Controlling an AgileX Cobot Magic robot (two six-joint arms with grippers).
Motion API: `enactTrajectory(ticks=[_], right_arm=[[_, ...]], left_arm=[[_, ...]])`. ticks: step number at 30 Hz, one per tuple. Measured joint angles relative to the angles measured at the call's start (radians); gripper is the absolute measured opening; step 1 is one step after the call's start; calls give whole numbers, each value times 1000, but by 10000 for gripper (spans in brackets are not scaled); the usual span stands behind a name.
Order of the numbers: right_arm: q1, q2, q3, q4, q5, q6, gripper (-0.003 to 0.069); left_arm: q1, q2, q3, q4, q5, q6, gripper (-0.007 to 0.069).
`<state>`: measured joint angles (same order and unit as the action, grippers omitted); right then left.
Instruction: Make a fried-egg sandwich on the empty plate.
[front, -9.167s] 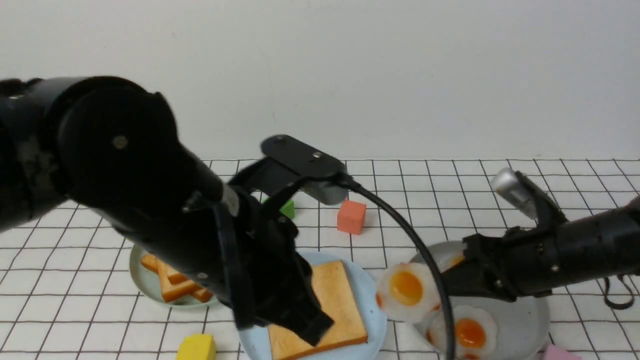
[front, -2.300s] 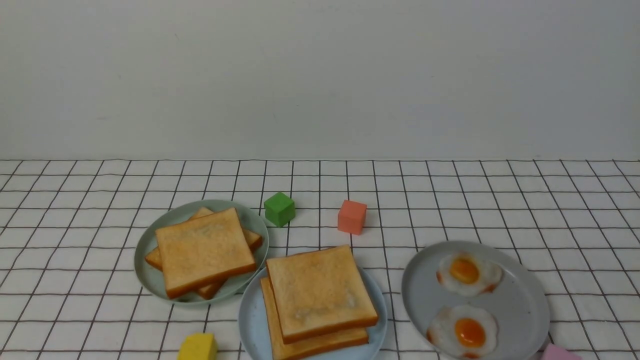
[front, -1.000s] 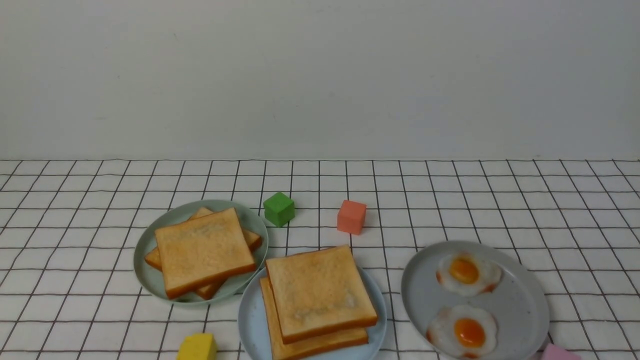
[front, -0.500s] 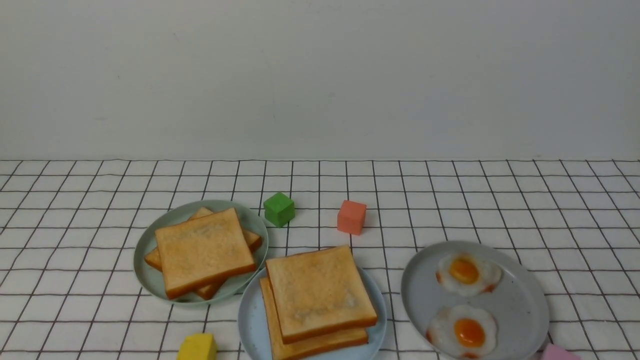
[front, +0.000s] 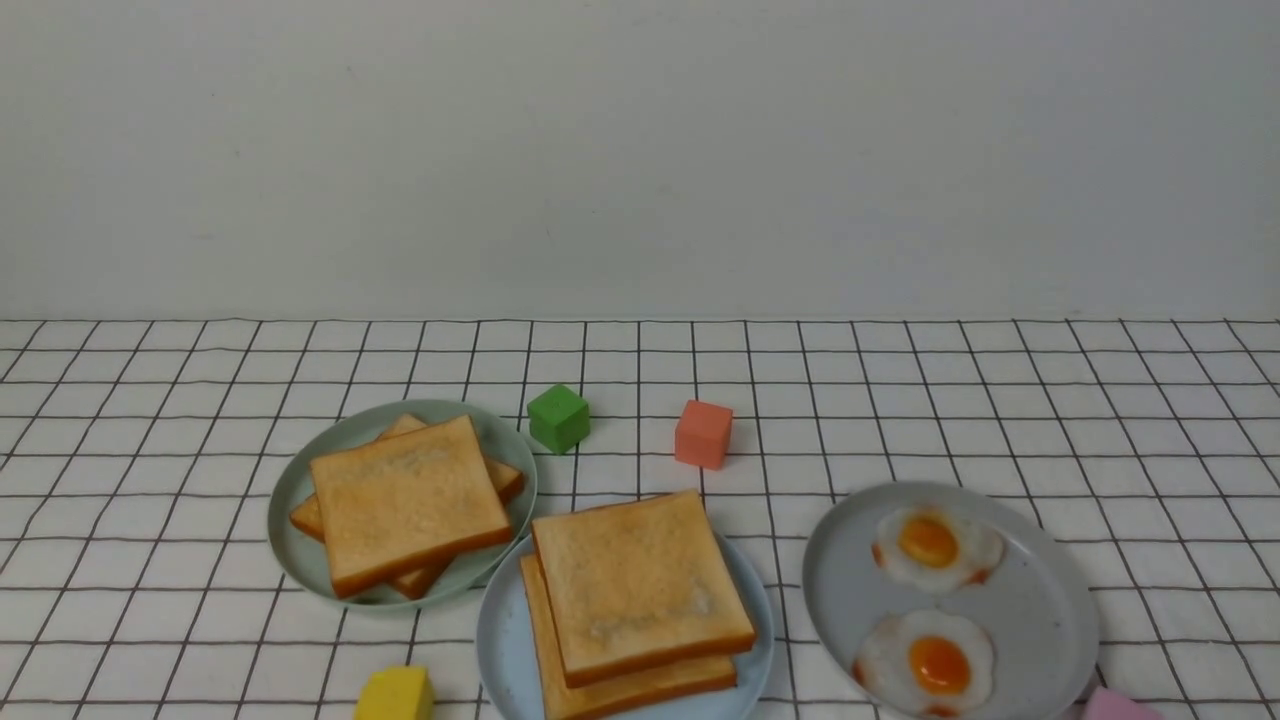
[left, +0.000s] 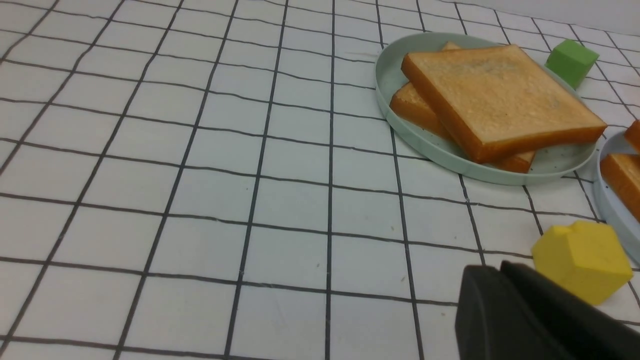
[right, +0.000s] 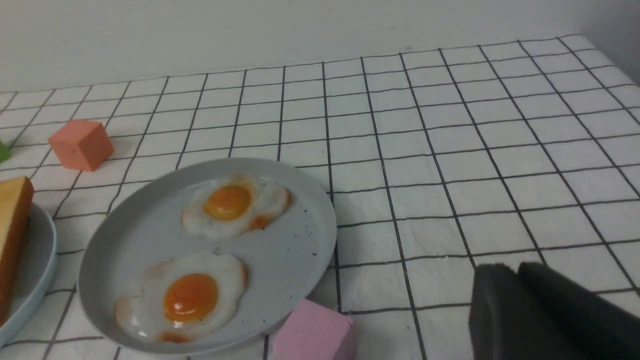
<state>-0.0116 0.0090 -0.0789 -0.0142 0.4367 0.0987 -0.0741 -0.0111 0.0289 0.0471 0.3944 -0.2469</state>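
Observation:
The fried-egg sandwich (front: 640, 600) lies on the light blue plate (front: 497, 640) at the front middle: two toast slices stacked, slightly askew. The egg between them does not show. Neither arm appears in the front view. In the left wrist view my left gripper (left: 500, 267) is shut and empty, low over the cloth beside a yellow cube (left: 582, 260). In the right wrist view my right gripper (right: 515, 267) is shut and empty over bare cloth, off to the side of the grey plate (right: 300, 250).
A pale green plate (front: 300, 490) at the left holds two toast slices (front: 405, 500). The grey plate (front: 1040, 620) at the right holds two fried eggs (front: 935, 545). Green (front: 558, 418), salmon (front: 703, 433), yellow (front: 395, 695) and pink (front: 1120, 705) cubes lie around the plates.
Nothing in the front view has moved over the last few frames. In the oldest frame both arms reached over the plates and one bare slice lay on the blue plate; now the stack is whole and the arms are withdrawn.

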Motion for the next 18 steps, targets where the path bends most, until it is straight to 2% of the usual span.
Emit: enactTrajectory(ticks=[4, 18], right_arm=[[2, -19, 89, -26, -21, 90, 81], [2, -20, 95, -90, -45, 105, 92]], left_arm=[[0, 0, 0, 0, 0, 1, 39], [0, 0, 0, 0, -1, 1, 52]])
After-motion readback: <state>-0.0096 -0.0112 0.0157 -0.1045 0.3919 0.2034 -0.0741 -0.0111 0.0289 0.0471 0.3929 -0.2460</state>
